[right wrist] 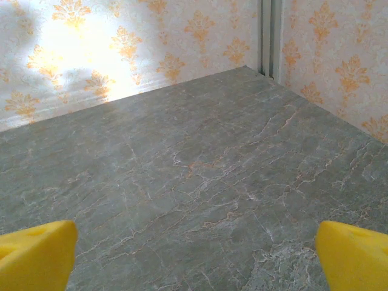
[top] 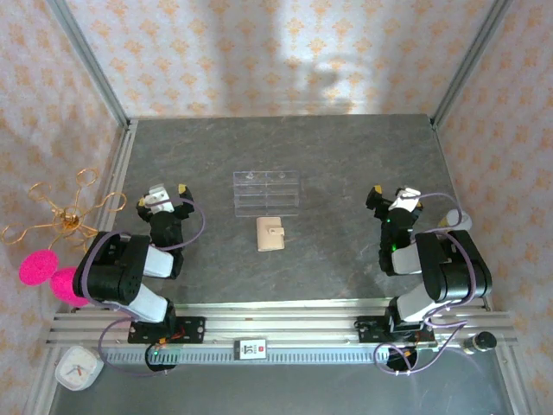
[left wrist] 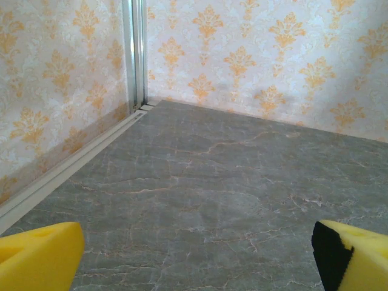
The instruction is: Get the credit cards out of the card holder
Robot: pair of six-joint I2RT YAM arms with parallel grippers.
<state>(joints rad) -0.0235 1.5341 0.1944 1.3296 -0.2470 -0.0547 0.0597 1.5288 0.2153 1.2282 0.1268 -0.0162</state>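
Left gripper (top: 162, 195) and right gripper (top: 396, 192) both stood wide open and empty, we noted, well apart on either side of the clear tray (top: 267, 192), the closed beige card holder (top: 271, 233) lying just beside that tray's near edge.

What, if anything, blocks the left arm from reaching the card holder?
Probably nothing, so likely yes. The card holder lies closed on the table, to the right of the open left gripper, with bare surface between them. The clear tray sits just beyond it, off that path.
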